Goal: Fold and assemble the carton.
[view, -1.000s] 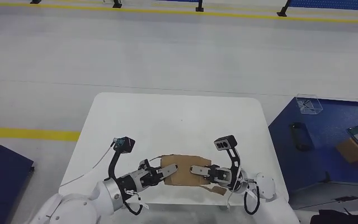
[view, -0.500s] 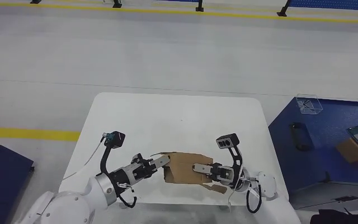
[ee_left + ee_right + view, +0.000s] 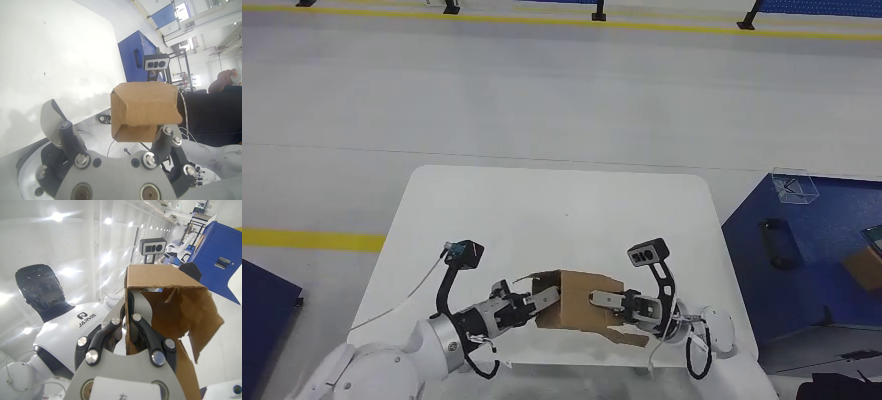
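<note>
The carton point(image 3: 577, 298) is plain brown cardboard, the same tone on its outer and inner faces. The table point(image 3: 542, 210) is white, with a few small dark specks. The left pincer point(image 3: 540, 301) has pale grey fingers, black links and silver screws; the right pincer point(image 3: 600, 298) matches. The floor point(image 3: 562, 90) is light grey with yellow lines. The cabinet point(image 3: 802, 260) is blue.

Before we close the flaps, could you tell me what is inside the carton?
The right gripper has one of its fingers inside the carton, pinching the side wall. Otherwise only bare cardboard shows; that finger and a ragged flap hide the far end.
</note>
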Robot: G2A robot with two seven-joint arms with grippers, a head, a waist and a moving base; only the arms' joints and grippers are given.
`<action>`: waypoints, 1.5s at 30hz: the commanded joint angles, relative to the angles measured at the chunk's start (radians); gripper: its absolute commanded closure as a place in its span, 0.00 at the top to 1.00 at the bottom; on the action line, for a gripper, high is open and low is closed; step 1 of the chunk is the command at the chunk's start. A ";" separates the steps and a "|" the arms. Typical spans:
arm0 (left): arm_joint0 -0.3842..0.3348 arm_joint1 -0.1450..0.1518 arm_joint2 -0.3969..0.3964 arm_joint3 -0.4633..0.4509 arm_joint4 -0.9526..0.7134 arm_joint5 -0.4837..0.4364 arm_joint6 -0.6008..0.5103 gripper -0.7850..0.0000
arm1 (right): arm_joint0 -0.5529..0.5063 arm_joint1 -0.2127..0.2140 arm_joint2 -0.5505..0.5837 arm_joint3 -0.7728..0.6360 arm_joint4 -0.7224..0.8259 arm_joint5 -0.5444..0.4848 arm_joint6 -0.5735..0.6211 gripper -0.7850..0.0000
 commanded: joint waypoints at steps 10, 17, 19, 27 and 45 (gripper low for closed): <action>0.126 0.001 -0.330 0.000 -0.318 -0.094 0.025 1.00 | 0.017 -0.010 -0.025 0.074 0.422 0.403 0.062 0.00; 0.168 0.010 -0.373 0.000 -0.249 -0.107 -0.040 1.00 | 0.010 -0.006 -0.052 0.078 0.461 0.630 0.091 0.00; 0.155 0.010 -0.338 0.000 -0.220 -0.118 -0.049 1.00 | 0.006 -0.005 -0.054 0.077 0.462 0.668 0.094 0.00; 0.077 0.008 -0.204 0.000 -0.131 -0.121 -0.079 1.00 | -0.006 0.000 -0.061 0.073 0.468 0.772 0.097 0.00; 0.036 0.006 -0.140 0.000 -0.135 -0.192 -0.165 1.00 | -0.006 0.000 -0.061 0.073 0.468 0.772 0.097 0.00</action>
